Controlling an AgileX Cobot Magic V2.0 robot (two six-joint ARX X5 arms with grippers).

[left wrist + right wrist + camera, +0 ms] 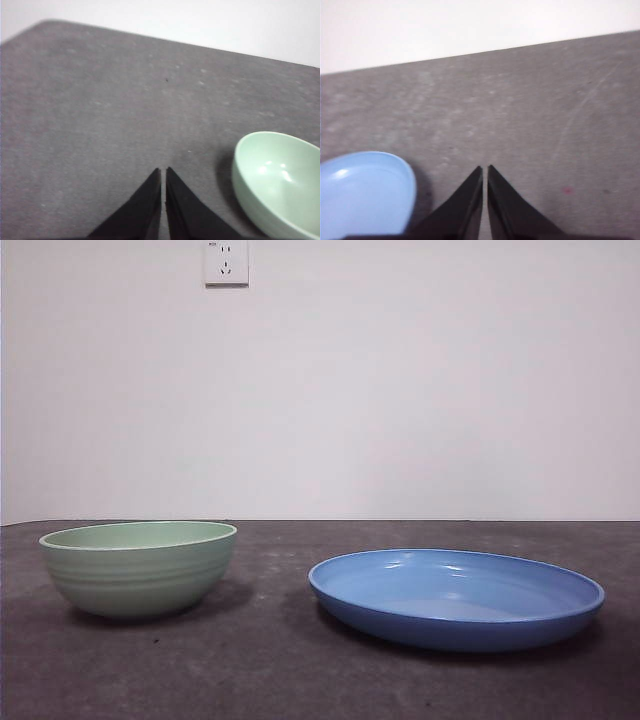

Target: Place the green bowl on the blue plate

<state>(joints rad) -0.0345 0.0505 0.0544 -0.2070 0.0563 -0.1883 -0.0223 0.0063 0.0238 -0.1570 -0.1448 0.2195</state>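
Left tool [163,172], right tool [485,170] closed, empty; green bowl [140,568] empty beside empty blue plate [456,598].

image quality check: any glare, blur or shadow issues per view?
Front view: sharp, soft shadows under the green bowl and blue plate, mild sheen on the plate. Left wrist view: soft focus, small highlights inside the bowl. Right wrist view: blurry, plate washed pale.

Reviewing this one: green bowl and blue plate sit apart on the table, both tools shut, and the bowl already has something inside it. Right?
Not quite. The left wrist view shows the green bowl empty. The rest holds: it sits apart from the blue plate, and the left tool and right tool are shut.
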